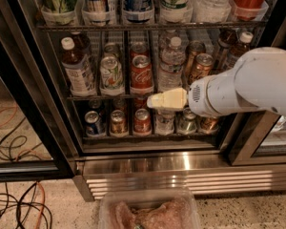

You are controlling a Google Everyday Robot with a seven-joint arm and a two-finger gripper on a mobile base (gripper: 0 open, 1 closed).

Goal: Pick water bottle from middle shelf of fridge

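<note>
Speckled floor (257, 216) with loose cables (19, 211) lies below the fridge (181, 168). On its middle shelf (86, 98) we count one water bottle (171, 63), right of centre, three front cans (142, 73) and two white-capped brown bottles (75, 66). Our gripper (167, 100) hovers just below that bottle; we cannot tell whether it is open.

One water bottle (171, 61), two white-capped brown bottles (75, 68) and three front cans (142, 71) on the middle shelf (86, 98); five bottom cans (118, 122) on the lower rack (105, 138); one gripper (153, 101) at the middle shelf's front edge, near its centre
</note>
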